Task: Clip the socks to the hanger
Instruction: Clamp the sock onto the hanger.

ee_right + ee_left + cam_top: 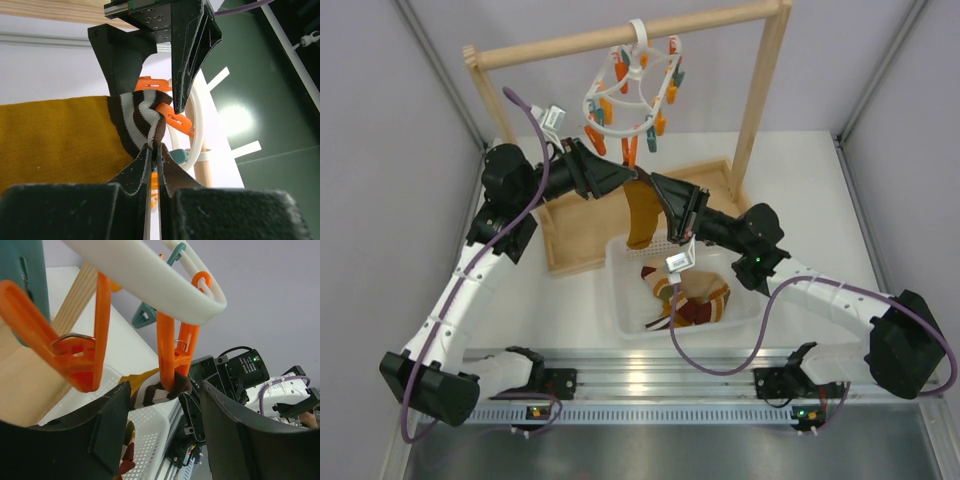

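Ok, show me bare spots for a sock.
Bare table right of the rail post, and between left arm and basket. Crowded under the hanger, where left end effector and right end effector meet at the mustard sock.

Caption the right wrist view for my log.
Right end effector pinches the striped cuff of the mustard sock beside an orange peg.

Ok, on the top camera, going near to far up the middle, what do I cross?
White basket → mustard sock → hanger → wooden rail.
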`<action>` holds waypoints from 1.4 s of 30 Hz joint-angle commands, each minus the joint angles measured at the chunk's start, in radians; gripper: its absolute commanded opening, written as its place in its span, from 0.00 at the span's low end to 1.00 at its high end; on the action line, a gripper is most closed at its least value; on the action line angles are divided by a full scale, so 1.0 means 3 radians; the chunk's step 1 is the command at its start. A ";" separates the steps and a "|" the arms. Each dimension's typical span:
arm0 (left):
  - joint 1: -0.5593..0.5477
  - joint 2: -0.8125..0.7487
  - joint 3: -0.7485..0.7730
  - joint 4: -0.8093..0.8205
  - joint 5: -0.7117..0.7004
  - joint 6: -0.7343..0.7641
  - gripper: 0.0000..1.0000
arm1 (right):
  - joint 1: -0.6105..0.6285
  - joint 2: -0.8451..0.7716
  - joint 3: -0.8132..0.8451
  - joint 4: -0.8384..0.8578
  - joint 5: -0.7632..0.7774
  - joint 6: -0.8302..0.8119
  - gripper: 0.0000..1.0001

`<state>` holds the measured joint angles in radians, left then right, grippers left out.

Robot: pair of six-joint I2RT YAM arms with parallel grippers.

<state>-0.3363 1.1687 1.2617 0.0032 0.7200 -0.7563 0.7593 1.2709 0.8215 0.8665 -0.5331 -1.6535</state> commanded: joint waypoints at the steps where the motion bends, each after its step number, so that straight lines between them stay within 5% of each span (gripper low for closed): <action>1: 0.0027 -0.0152 -0.0018 0.0092 -0.0058 0.0036 0.63 | 0.0051 0.0013 0.0151 0.0036 -0.0018 0.0061 0.00; 18: 0.0037 -0.0122 0.0053 0.0133 -0.0462 0.0164 0.69 | 0.0220 0.0125 0.0283 0.0000 -0.0064 0.0081 0.00; 25: 0.0037 -0.0127 0.0181 0.0005 -0.0636 0.0337 0.49 | 0.0281 0.0192 0.0335 0.0001 0.0043 0.0188 0.00; 30: 0.0067 -0.0229 0.0141 -0.0108 -0.0718 0.0394 0.36 | 0.0261 0.0156 0.0309 -0.0107 0.0329 0.0347 0.17; 42: 0.0149 -0.0229 0.0135 -0.0149 -0.0708 0.0414 0.33 | 0.0036 -0.0043 0.0222 -0.0649 0.0764 0.0736 0.44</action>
<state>-0.3000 1.1160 1.2697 -0.0624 0.5095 -0.6426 0.7879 1.2919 0.8711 0.7101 -0.3622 -1.5024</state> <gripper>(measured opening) 0.334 0.427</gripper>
